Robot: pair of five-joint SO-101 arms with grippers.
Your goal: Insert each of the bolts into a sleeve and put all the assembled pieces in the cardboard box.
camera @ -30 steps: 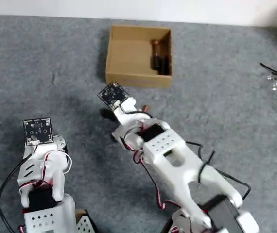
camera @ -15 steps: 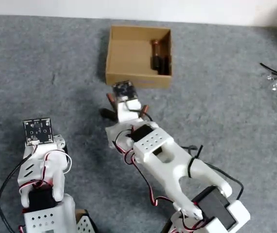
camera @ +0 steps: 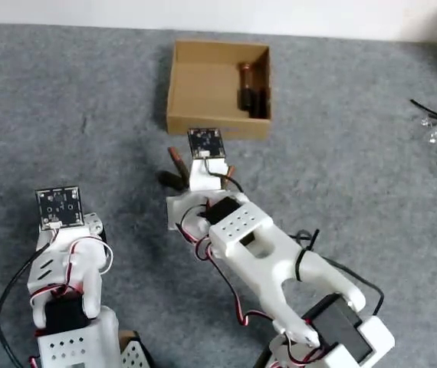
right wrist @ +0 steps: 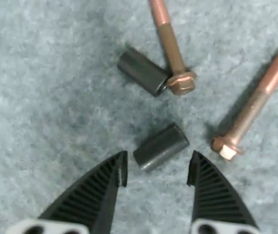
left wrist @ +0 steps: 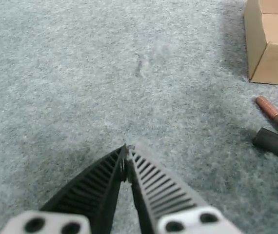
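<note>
The right claw (right wrist: 159, 161) hangs over the grey, felt-like table (right wrist: 41, 97) with its jaws spread wide. A black sleeve (right wrist: 161, 147) lies on its side between them (touching neither). Beyond it a second sleeve (right wrist: 143, 71) rests with one end against the flanged head of a copper bolt (right wrist: 170, 44). Another bolt (right wrist: 253, 109) lies apart, its head near the first sleeve.

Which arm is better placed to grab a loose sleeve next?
Right. The right hand is open right over a sleeve on the carpet, with a bolt beside it. The left hand is shut, away from the loose parts.
</note>
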